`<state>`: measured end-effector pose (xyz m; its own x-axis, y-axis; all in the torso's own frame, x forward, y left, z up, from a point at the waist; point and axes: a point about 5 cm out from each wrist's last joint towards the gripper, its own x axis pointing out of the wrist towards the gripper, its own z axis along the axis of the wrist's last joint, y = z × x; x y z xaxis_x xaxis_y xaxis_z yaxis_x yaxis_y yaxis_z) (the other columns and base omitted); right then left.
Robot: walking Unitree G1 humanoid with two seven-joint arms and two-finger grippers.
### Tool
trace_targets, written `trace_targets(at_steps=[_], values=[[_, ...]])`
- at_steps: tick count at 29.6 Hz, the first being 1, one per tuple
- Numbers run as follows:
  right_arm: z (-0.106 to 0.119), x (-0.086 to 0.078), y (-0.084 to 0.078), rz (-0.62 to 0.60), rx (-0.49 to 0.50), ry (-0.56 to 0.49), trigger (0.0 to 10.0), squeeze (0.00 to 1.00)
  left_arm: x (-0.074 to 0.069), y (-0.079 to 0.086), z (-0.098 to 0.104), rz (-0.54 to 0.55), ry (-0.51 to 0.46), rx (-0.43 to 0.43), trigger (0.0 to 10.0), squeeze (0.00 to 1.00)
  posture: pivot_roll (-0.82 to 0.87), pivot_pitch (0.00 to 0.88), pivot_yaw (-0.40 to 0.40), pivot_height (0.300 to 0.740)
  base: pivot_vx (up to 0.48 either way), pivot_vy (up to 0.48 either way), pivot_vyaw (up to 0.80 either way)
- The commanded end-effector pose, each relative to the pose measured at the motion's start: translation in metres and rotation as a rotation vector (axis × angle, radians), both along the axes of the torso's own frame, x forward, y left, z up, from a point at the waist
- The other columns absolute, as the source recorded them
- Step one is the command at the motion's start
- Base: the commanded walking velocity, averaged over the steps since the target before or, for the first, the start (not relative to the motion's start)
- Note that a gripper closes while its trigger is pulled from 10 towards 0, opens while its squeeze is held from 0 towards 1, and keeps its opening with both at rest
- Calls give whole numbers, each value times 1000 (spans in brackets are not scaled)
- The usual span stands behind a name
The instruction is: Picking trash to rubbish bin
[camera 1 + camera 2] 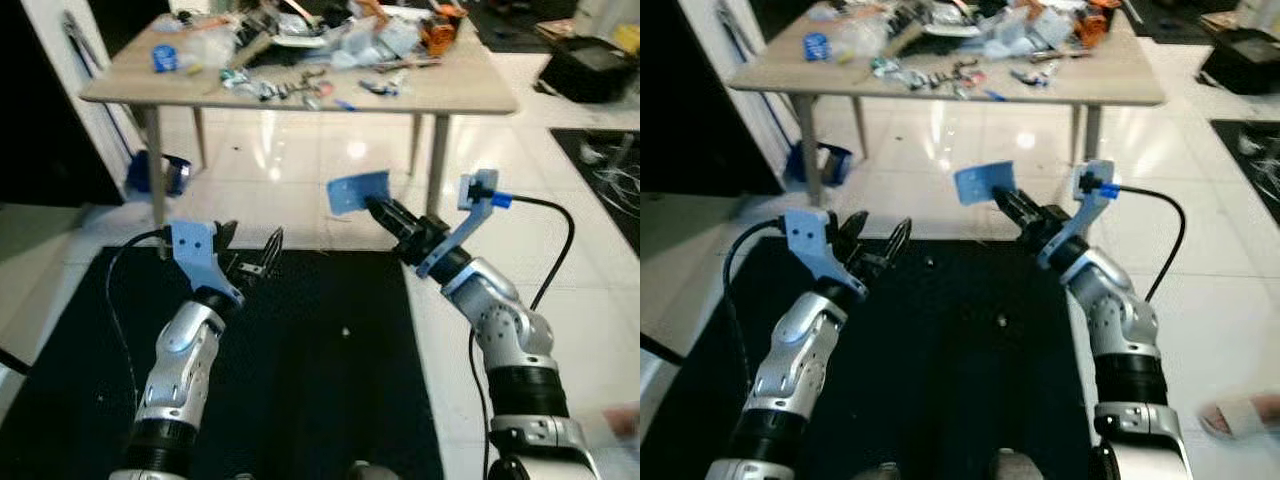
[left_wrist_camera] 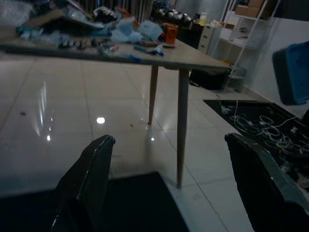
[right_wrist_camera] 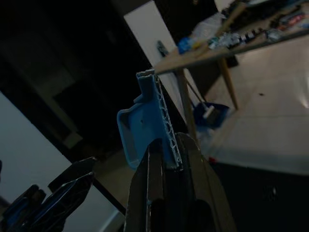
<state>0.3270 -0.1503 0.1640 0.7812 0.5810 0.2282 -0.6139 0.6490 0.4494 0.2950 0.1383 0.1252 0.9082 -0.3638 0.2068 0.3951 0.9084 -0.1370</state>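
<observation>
**Right pincer holding blue scrap clear of counter**

Right pincer (image 1: 378, 208) clamped on one edge of the flat blue corrugated-plastic piece (image 1: 357, 192), held in air before the cluttered wooden counter (image 1: 460, 90). Likely light, stiff, thin; edge grip looks adequate. Left pincer (image 1: 252, 260) spread wide, empty, nearer the robot than the counter.

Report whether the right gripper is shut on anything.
Shut: the right gripper pinches a flat blue corrugated plastic piece edge-on, held above the black floor mat.
</observation>
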Motion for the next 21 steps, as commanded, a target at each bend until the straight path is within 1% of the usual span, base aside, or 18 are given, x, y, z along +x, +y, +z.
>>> trace_targets(at_steps=[1,7,10,13,15,17,21], values=[[0,-2,7,23,-11,-6,10000,0,-2,4,-4,11,11,8,10000,0,-72,0,-21,740,-386,0,0],[-2,-1,10,66,0,20,10000,0,-2,4,-3,10,9,9,10000,0,-72,0,-21,740,-388,0,0],[-2,-1,10,69,-10,21,10000,0,-2,4,-3,10,9,10,10000,0,-72,0,-21,740,-390,0,0],[-1,-1,9,51,-4,7,10000,0,-2,3,-3,9,8,10,10000,0,-72,0,-21,740,-390,0,0],[-1,-1,7,33,26,10,10000,0,-2,3,-3,9,8,10,10000,0,-72,0,-21,740,-390,0,0],[-1,0,6,26,27,15,10000,0,-2,3,-3,11,4,5,10000,0,-72,0,-21,740,-371,0,0],[-2,0,6,24,11,27,10000,0,-2,4,-3,17,7,-1,10000,0,-72,0,-21,740,0,0,0]])
